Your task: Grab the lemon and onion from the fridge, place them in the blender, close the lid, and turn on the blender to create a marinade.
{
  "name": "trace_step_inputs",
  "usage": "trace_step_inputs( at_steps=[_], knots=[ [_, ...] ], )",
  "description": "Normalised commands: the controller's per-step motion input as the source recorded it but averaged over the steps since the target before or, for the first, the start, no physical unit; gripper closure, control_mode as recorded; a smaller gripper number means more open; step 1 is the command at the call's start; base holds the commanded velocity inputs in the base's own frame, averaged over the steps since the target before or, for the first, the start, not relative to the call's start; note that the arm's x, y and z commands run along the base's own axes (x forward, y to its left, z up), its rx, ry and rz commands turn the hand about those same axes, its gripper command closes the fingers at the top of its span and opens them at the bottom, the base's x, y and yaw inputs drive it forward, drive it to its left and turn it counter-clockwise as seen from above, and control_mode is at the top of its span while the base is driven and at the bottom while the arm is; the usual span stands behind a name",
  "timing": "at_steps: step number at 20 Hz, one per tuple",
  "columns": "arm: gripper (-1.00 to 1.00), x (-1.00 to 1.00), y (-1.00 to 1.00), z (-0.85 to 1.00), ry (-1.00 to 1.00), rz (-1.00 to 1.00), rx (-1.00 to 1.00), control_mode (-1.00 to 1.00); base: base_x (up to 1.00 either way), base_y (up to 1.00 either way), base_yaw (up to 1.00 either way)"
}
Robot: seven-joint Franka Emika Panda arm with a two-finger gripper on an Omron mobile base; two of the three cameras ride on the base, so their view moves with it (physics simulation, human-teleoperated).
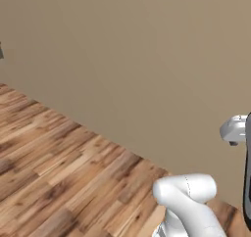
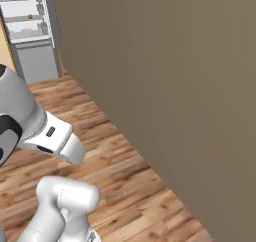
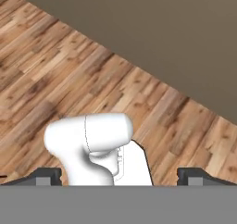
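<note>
The fridge [image 2: 31, 33] stands far off along the wall [image 2: 165, 86]; jaws wide and empty (fingertips [image 3: 46, 176] well apart). Fetching has barely begun; next, drive closer.

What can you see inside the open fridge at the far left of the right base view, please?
The fridge shows white back panels, shelves and one small orange ball, likely the lemon. Anything further is too small to tell or cut off.
</note>
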Motion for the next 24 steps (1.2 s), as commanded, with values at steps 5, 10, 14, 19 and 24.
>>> trace_step_inputs(
  at_steps=[5, 10, 14, 19, 24],
  knots=[
    [-1.0, 0.0, 0.0, 0.0, 0.0, 0.0, 0.0, 1.0, 1.0, 0.28, 0.43],
    [-1.0, 0.0, 0.0, 0.0, 0.0, 0.0, 0.0, 1.0, 1.0, 0.26, 0.43],
    [-1.0, 0.0, 0.0, 0.0, 0.0, 0.0, 0.0, 1.0, 1.0, 0.16, 0.4],
    [-1.0, 0.0, 0.0, 0.0, 0.0, 0.0, 0.0, 1.0, 1.0, 0.12, 0.4],
    [-1.0, 0.0, 0.0, 0.0, 0.0, 0.0, 0.0, 1.0, 1.0, 0.15, 0.39]
  ],
)
